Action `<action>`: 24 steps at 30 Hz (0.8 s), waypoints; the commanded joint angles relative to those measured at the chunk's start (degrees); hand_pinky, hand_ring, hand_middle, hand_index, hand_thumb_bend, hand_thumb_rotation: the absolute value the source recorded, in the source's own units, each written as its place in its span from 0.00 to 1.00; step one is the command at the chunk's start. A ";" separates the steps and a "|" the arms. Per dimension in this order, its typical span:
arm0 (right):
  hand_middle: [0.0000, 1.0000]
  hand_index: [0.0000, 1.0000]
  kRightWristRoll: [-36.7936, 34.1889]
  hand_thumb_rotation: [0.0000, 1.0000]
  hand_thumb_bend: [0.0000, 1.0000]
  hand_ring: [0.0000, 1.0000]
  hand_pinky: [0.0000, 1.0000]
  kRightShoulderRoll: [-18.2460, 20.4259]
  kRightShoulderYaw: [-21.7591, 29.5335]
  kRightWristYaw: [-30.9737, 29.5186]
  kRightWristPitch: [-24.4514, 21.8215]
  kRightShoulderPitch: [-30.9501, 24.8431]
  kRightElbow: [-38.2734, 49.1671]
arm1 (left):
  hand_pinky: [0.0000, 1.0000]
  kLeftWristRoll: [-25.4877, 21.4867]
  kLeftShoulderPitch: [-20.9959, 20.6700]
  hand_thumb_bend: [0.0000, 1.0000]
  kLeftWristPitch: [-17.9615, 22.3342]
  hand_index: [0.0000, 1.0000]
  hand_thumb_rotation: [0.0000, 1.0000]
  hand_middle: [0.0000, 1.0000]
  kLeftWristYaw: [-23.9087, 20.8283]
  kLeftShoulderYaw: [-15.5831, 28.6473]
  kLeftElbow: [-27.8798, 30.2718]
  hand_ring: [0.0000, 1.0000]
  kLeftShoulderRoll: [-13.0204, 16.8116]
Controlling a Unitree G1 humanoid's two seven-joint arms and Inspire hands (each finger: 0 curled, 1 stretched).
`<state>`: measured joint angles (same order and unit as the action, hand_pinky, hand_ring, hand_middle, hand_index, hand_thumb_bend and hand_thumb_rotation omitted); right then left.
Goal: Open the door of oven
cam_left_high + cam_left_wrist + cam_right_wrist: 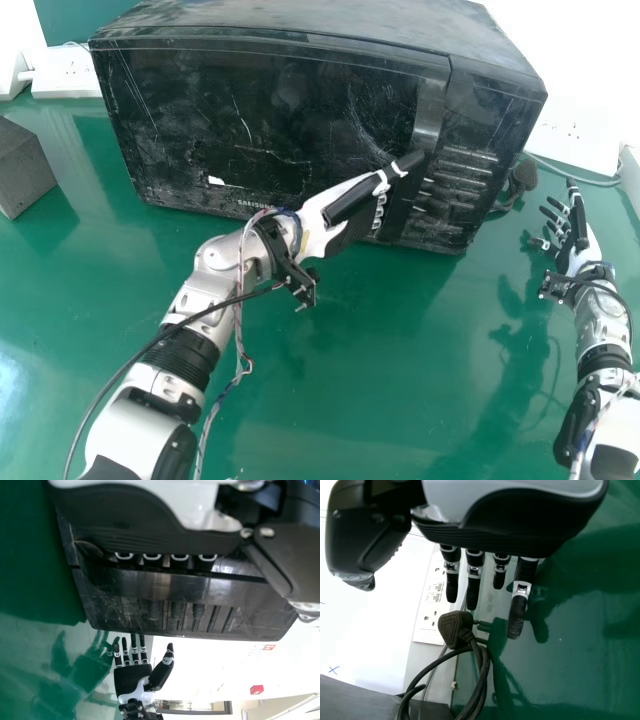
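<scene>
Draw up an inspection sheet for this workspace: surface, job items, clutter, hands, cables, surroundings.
Surface: green table, glossy, with reflections.
Job's things: black oven, scratched; its door looks closed, with a pale mark low on the front; upright handle at the door's right side.
Clutter: grey block at the table's left.
Hands: left hand at the handle, fingers bent in behind it; right hand open, right of the oven.
Cables: black cord looped, its plug out of any socket; wires run along the left arm.
Surroundings: white wall socket panel near the plug.
</scene>
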<state>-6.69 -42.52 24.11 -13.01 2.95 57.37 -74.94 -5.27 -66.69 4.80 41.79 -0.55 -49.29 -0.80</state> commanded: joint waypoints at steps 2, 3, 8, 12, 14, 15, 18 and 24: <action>0.83 0.86 0.79 1.00 0.83 0.78 0.72 2.51 -0.67 -0.74 -3.46 -3.29 -2.48 | 0.61 -1.26 1.17 0.99 -0.57 0.91 0.84 0.77 0.35 -0.30 3.08 0.72 -0.57; 0.83 0.85 0.75 1.00 0.84 0.78 0.71 2.55 -0.68 -0.73 -3.53 -3.19 -2.45 | 0.60 -1.21 1.44 0.99 -0.58 0.90 0.84 0.77 0.43 -0.40 3.71 0.71 -0.45; 0.84 0.85 0.78 1.00 0.82 0.79 0.72 2.60 -0.74 -0.86 -3.40 -3.17 -2.41 | 0.55 -1.05 2.60 0.96 -0.90 0.89 0.86 0.73 0.33 -0.86 6.54 0.67 -0.22; 0.82 0.84 0.82 1.00 0.84 0.73 0.66 2.58 -0.67 -0.64 -3.25 -3.35 -2.49 | 0.51 -1.50 3.40 0.94 -1.45 0.88 0.86 0.69 0.88 -1.01 8.20 0.64 -0.20; 0.82 0.85 0.74 1.00 0.84 0.75 0.66 2.64 -0.70 -0.81 -3.40 -3.19 -2.42 | 0.49 -1.59 3.72 0.94 -1.67 0.88 0.86 0.68 1.03 -1.10 8.89 0.62 -0.13; 0.81 0.84 0.69 1.00 0.84 0.74 0.65 2.70 -0.71 -0.66 -3.57 -3.02 -2.37 | 0.49 -1.67 3.86 0.94 -1.77 0.87 0.86 0.67 1.02 -1.10 9.17 0.61 -0.14; 0.81 0.84 0.78 1.00 0.82 0.76 0.69 2.72 -0.86 -0.43 -3.66 -2.84 -2.29 | 0.48 -1.82 4.18 0.95 -2.40 0.84 0.85 0.65 1.02 -1.16 10.06 0.60 -0.09; 0.83 0.84 0.79 1.00 0.83 0.79 0.72 2.43 -0.65 -0.83 -3.42 -3.32 -2.49 | 0.47 -2.45 5.97 0.97 -4.93 0.71 0.83 0.63 1.95 -1.94 14.31 0.59 0.25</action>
<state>-6.69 -42.51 24.11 -13.02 2.94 57.43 -74.95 -6.19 -61.60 0.09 42.71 -1.54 -37.27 0.06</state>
